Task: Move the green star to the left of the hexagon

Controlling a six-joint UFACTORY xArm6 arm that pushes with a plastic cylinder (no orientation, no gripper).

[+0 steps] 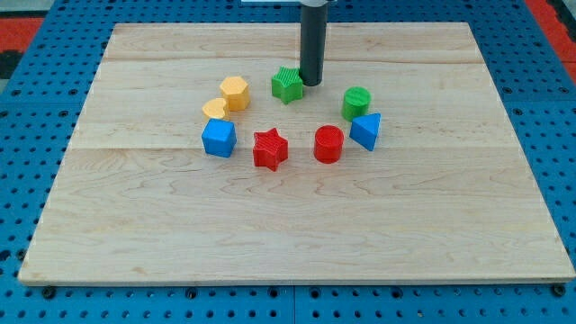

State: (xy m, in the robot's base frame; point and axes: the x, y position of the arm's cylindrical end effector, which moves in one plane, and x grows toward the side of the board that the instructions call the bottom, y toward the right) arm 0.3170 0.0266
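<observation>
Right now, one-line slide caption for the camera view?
My tip touches the green star's right side; the yellow hexagon sits to the star's left on the wooden board.

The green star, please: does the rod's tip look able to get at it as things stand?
Probably yes. My tip sits right beside the green star, on its side toward the view's right, with nothing between them. The yellow hexagon lies farther toward the view's left.

My tip [310, 84] sits just at the view's right of the green star [287, 85], touching or nearly so. Left of the star lies the yellow hexagon [235, 93]; right of it, the green cylinder [356, 103]; below it, the red star [269, 148].
</observation>
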